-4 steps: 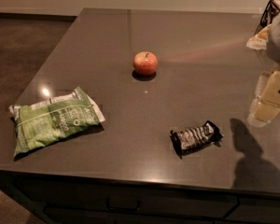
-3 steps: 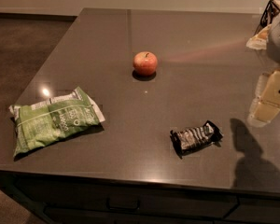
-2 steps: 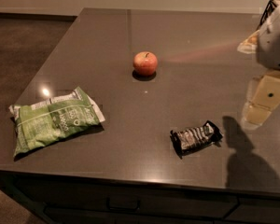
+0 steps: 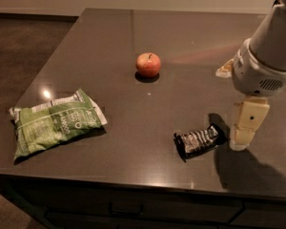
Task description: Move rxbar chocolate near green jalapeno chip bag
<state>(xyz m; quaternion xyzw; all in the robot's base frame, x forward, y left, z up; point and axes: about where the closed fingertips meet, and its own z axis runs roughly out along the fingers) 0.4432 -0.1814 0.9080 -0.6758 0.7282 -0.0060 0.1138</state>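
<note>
The rxbar chocolate (image 4: pixel 199 140), a small shiny black wrapper with pale lettering, lies flat on the dark table near its front edge, right of centre. The green jalapeno chip bag (image 4: pixel 55 123), crinkled green and white, lies at the front left, far from the bar. My gripper (image 4: pixel 240 143) hangs from the white arm (image 4: pixel 264 56) at the right. Its cream tip is low over the table, just right of the bar's right end. It holds nothing that I can see.
A red-yellow apple (image 4: pixel 148 64) stands upright near the middle of the table (image 4: pixel 133 166), behind the bar and the bag. The table's front edge runs just below the bar. Dark floor lies to the left.
The arm has moved left and down, bringing the gripper from the right edge to right beside the rxbar's right end. The bar, bag and apple have not moved.
</note>
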